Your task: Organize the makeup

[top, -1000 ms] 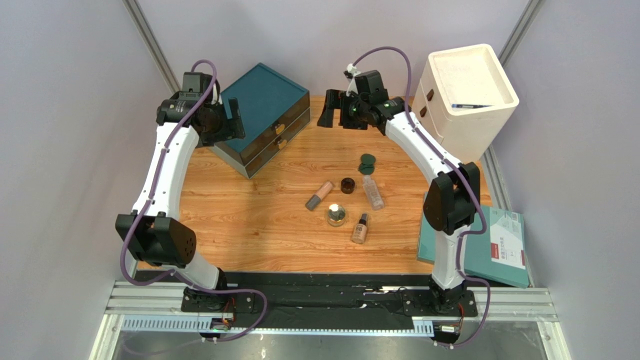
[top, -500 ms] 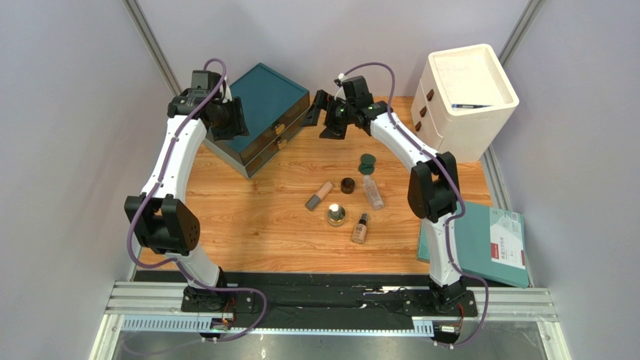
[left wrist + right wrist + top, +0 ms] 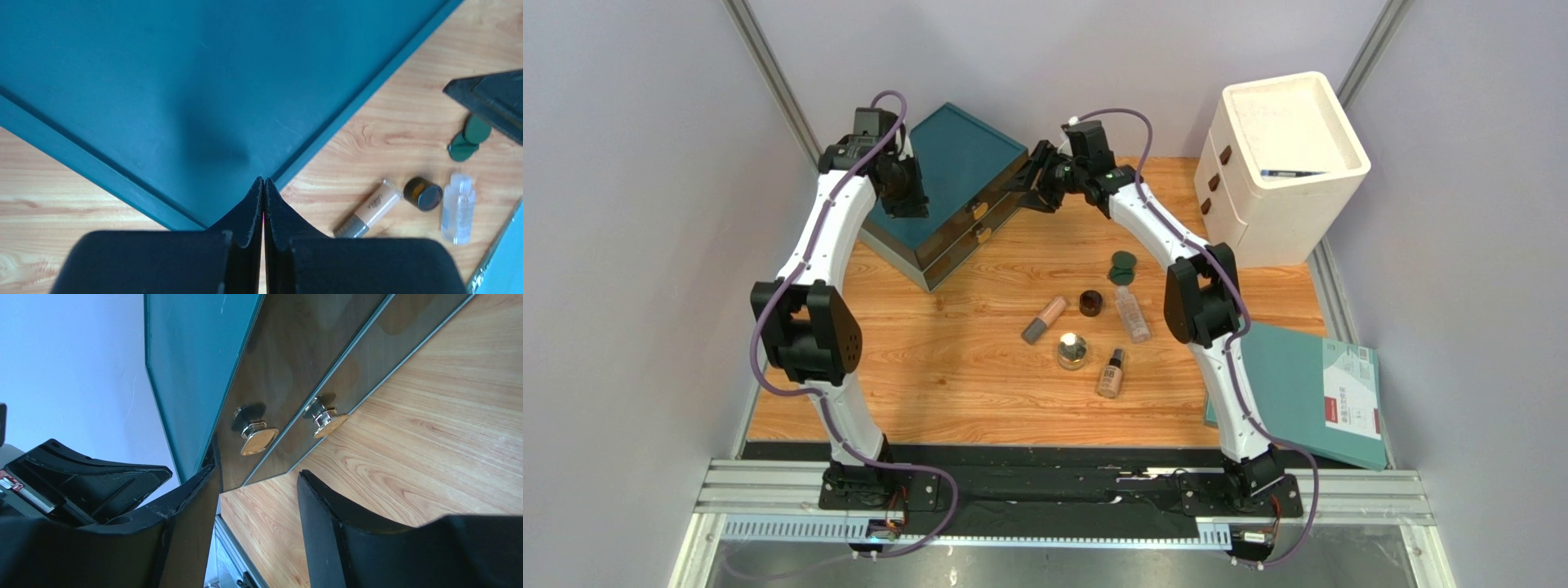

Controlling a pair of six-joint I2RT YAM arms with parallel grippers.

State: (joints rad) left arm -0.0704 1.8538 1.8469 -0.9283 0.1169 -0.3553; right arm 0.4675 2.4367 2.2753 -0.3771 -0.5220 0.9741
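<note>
Pale grey walls closed in a wood-grain worktop, read here as a dial from the top view. Nearest the arm bases, at 4 o'clock, one teal folder hung over the edge.

The makeup lay loose just right of centre, six pieces, one of each kind. The beige black-capped bottle was nearest, with the gold round compact at its 10 o'clock. Beyond these came the beige tube with grey cap, the dark brown round jar and the clear bottle. The dark green piece was farthest. None had been put away.

Farther back, at 11 o'clock, stood one teal drawer box with two drawers shut and two gold knobs. The left hand hung over its lid with fingers pressed together, holding nothing. The right hand faced the box front with fingers half spread and nothing between them, the knobs just beyond its tips.

At 1 o'clock sat one white drawer cabinet, showing three brown pulls.

The step in hand looked like opening a drawer, the left hand apparently bracing the box. Next, the right fingers needed to straddle one knob, pinch it and pull straight out.
</note>
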